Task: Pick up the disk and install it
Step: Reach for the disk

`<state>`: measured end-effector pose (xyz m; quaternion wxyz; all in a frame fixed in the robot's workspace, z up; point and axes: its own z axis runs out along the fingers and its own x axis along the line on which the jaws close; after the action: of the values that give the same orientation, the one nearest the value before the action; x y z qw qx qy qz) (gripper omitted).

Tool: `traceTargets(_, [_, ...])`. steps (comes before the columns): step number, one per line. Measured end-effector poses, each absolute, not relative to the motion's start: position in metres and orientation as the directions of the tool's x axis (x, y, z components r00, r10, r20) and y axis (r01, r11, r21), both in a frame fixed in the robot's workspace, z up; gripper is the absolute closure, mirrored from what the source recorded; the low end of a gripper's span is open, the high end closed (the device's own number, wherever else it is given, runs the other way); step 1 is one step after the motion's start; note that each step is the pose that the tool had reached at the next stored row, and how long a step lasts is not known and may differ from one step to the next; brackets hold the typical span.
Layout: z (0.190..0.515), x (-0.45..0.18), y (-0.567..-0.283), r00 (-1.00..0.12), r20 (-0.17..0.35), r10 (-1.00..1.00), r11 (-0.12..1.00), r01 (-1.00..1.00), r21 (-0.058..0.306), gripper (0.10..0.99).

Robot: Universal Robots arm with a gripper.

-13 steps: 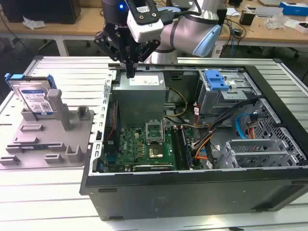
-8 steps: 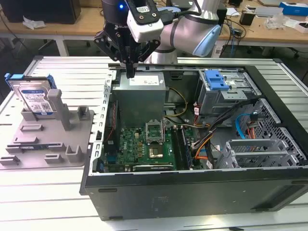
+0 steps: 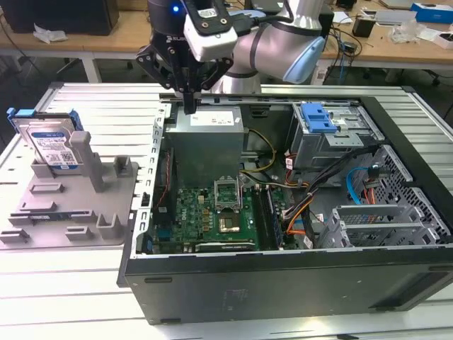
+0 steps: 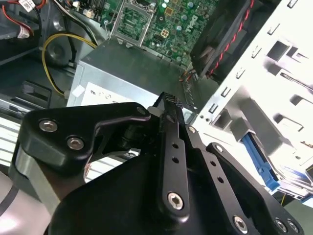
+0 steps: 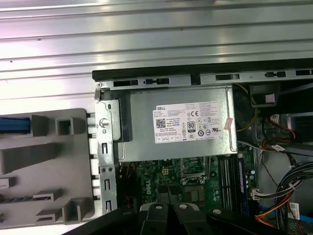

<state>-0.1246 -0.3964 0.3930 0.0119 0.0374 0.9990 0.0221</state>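
The disk stands on edge in a grey holder at the exterior view's left, outside the computer case; it is silver with a white-and-blue label and blue side rails. A strip of blue rail shows in the first wrist view. My gripper hangs over the back edge of the grey power supply box, well to the right of the disk in the exterior view. Its fingers are pressed together and hold nothing. The black finger bases show in the first wrist view.
The open computer case lies on a slatted metal table. Inside are a green motherboard, cable bundles, and a grey drive cage with a blue latch. Cluttered wooden benches stand behind.
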Motion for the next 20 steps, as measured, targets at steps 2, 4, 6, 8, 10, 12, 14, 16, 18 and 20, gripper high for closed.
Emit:
traceTargets(2, [0.393,-0.134,-0.393,-0.997,-0.022,0.075,0.996,0.074,0.045,0.980])
traceTargets(4, [0.392,-0.145,-0.389,-0.997,-0.022,0.075,0.996,0.074,0.045,0.980])
traceTargets(6, [0.391,-0.170,-0.382,-0.997,-0.022,0.075,0.996,0.074,0.045,0.980])
traceTargets(8, [0.391,-0.186,-0.376,-0.997,-0.021,0.075,0.996,0.074,0.045,0.980])
traceTargets(10, [0.391,-0.192,-0.373,-0.997,-0.021,0.075,0.996,0.074,0.045,0.980])
traceTargets(12, [0.391,-0.199,-0.370,-0.997,-0.020,0.075,0.996,0.074,0.045,0.980])
traceTargets(14, [0.390,-0.210,-0.365,-0.997,-0.020,0.075,0.996,0.074,0.045,0.980])
traceTargets(16, [0.390,-0.216,-0.361,-0.997,-0.019,0.075,0.996,0.075,0.045,0.980])
traceTargets(18, [0.389,-0.226,-0.353,-0.997,-0.019,0.075,0.996,0.075,0.045,0.980])
traceTargets(20, [0.389,-0.232,-0.348,-0.997,-0.019,0.075,0.996,0.074,0.045,0.980])
